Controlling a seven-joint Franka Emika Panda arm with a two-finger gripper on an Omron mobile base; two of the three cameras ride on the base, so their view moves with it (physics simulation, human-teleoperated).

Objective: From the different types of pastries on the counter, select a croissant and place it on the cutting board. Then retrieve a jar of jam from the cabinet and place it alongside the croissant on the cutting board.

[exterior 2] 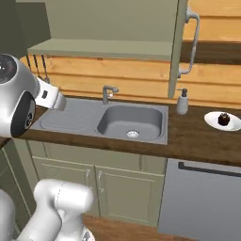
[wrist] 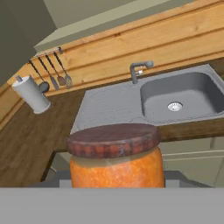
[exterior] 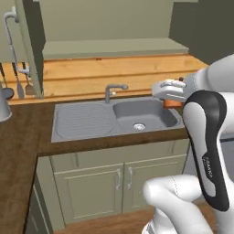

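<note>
The gripper (exterior: 172,97) is pinched on the jar of jam (wrist: 115,157), an orange jar with a brownish lid that sits upright and close before the hand camera. In the left base view the jar (exterior: 172,103) shows as an orange sliver under the hand, above the right end of the sink (exterior: 118,119). The cutting board and croissant are not to be seen from here; 1 cupcake (exterior 2: 224,118) sits on a white plate (exterior 2: 210,120) at the counter's (exterior 2: 197,136) right end. The step in hand seems to be carrying the jar to the board. Best to keep it level, hold the squeeze steady, clear the faucet (exterior: 112,91), and lower it beside the croissant, not onto it.
</note>
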